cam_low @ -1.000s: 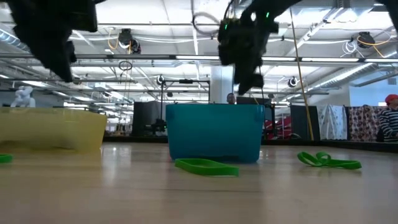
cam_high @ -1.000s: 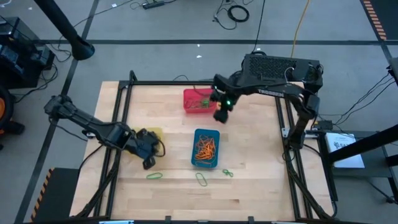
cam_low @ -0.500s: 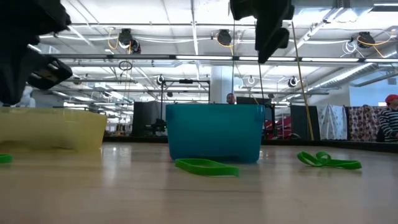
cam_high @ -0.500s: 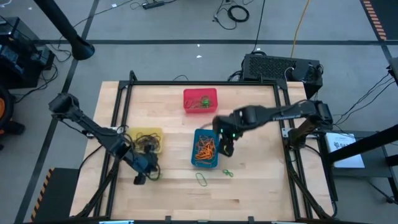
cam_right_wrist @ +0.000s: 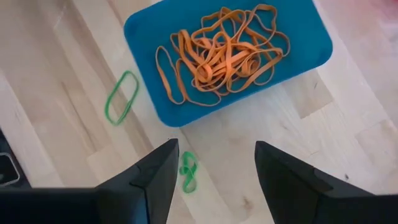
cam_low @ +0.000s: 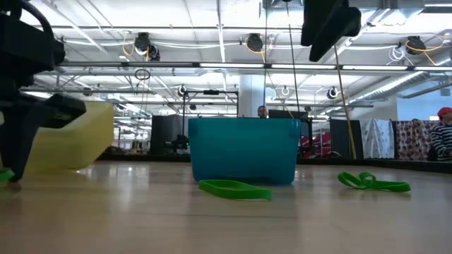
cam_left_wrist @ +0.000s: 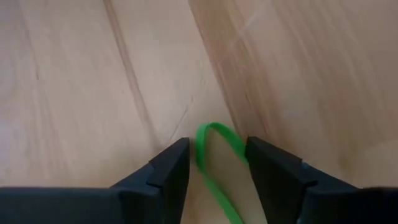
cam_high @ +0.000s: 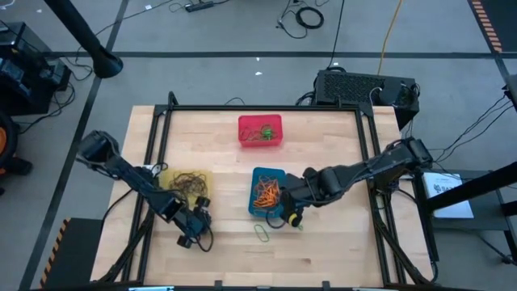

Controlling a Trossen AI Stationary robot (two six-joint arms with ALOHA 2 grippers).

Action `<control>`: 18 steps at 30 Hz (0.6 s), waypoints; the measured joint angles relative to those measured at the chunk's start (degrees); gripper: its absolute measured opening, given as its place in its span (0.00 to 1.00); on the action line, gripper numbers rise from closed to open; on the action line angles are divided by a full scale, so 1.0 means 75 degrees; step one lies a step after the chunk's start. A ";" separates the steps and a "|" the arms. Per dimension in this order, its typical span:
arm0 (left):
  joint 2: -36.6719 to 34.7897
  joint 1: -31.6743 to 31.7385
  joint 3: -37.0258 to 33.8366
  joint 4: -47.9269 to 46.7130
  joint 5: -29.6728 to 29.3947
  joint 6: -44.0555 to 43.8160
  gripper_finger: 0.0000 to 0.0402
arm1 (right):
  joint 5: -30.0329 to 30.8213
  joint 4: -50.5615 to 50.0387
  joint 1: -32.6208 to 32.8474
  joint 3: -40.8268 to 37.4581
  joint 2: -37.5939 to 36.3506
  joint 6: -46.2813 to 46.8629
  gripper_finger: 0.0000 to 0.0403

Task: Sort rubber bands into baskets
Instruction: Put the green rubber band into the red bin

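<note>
Item 1, left end effector (cam_high: 191,229): lower left of the high view, low over the desk (cam_high: 323,250), just below the yellow basket (cam_high: 184,182). In its wrist view we see the two fingers (cam_left_wrist: 166,171) parted, a green rubber band (cam_left_wrist: 214,160) lying flat between them on the wood; nothing gripped yet. Handling note, in our judgement: settle the tips onto the desk so both strands sit inside the gap, then close squarely. A thin loop slides out from under a finger that lands high or off-centre.

Item 2, right end effector (cam_high: 292,215): centre-right of the high view, at the lower right corner of the blue basket (cam_high: 257,208). Fingers apart, empty. A crumpled green band (cam_right_wrist: 188,170) lies on the desk between them in the right wrist view; we judge it the likely next pick on that side.

Item 3, loose stock: one further green loop (cam_high: 262,233) below the blue basket, flat and oval.

Item 4, baskets: blue holds a tangle of orange bands (cam_right_wrist: 227,51); yellow holds dark bands (cam_high: 188,184); the red basket (cam_high: 260,131), upper centre, holds green bands. We reckon green belongs in red, well apart from both pick points, so each carry crosses the desk.
</note>
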 joint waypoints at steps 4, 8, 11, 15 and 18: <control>0.0268 0.0006 -0.0004 0.0271 0.0037 0.0004 0.41 | 0.0053 -0.0031 0.0092 0.0000 0.0000 -0.0084 0.51; 0.0257 0.0012 0.0103 -0.0016 0.0089 -0.0072 0.30 | 0.0121 -0.0081 0.0131 0.0000 0.0000 -0.0430 0.51; 0.0232 0.0002 0.0309 -0.0409 0.0088 -0.0074 0.15 | 0.0115 -0.0140 0.0168 0.0000 0.0000 -0.0654 0.51; 0.0258 0.0000 0.0654 -0.0958 0.0116 -0.0145 0.02 | 0.0133 -0.0147 0.0220 0.0000 0.0000 -0.0822 0.51; 0.0264 0.0006 0.1156 -0.1691 0.0044 -0.0255 0.01 | 0.0156 -0.0164 0.0278 -0.0003 0.0000 -0.1064 0.51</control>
